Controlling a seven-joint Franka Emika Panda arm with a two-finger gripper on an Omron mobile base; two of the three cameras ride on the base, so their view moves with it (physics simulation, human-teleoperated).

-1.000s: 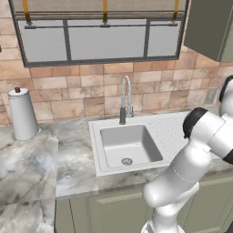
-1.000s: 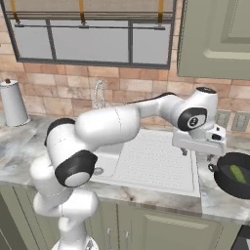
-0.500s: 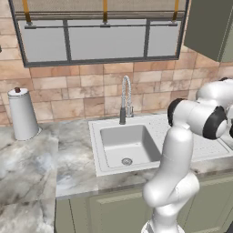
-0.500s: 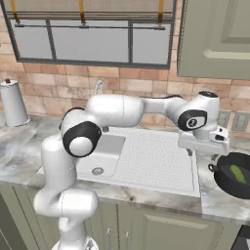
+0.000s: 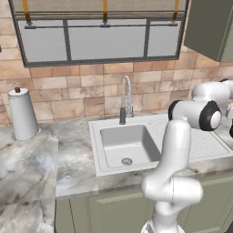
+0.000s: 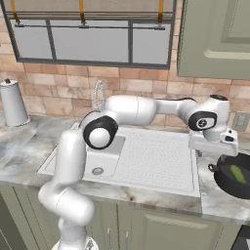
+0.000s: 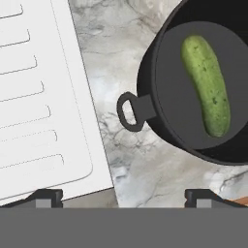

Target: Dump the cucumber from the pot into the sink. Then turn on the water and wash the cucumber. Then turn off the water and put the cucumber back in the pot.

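Hand view: cucumber [image 7: 206, 85] lying inside the pot [image 7: 164, 72], pot resting on marble counter [image 7: 121, 48] just beside the sink [image 7: 43, 97] drainboard edge. Gripper [image 7: 123, 196] fingers spread wide, nothing held, poised over bare counter near the loop handle [image 7: 130, 112]. Best centred on that handle before closing, gripping firmly so tipping stays controlled

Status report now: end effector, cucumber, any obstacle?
End effector open, holding nothing. Cucumber lies in pot, pot on counter beside sink. No obstacle seen.

Cucumber [image 7: 206, 85] in pot [image 7: 150, 72], right of sink [image 6: 161, 158]
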